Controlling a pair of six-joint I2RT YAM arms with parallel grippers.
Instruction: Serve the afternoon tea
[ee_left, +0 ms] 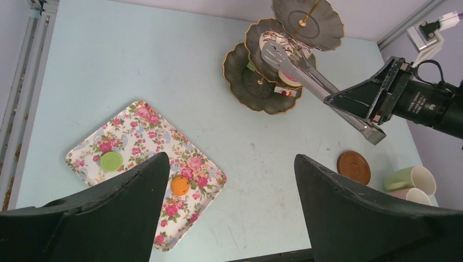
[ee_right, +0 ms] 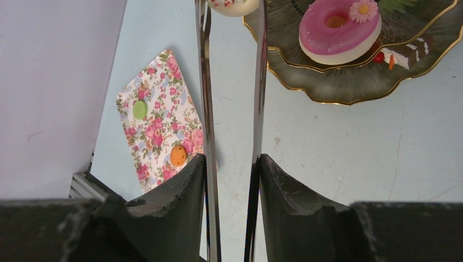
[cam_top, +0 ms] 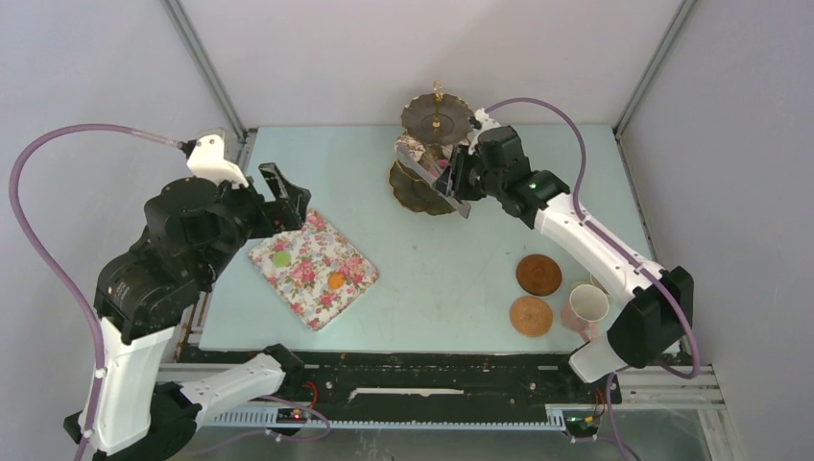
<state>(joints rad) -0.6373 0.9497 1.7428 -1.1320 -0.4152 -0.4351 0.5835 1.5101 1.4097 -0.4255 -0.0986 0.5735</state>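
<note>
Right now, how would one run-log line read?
right gripper shut on long grey metal tongs; tips at white doughnut on dark tiered stand; left gripper open near floral-print cloth; round green cake and orange cake on cloth

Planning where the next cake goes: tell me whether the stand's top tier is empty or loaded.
Empty: the top tier shows only bare dark surface in the left wrist and overhead views; no cake sits on it.
</note>
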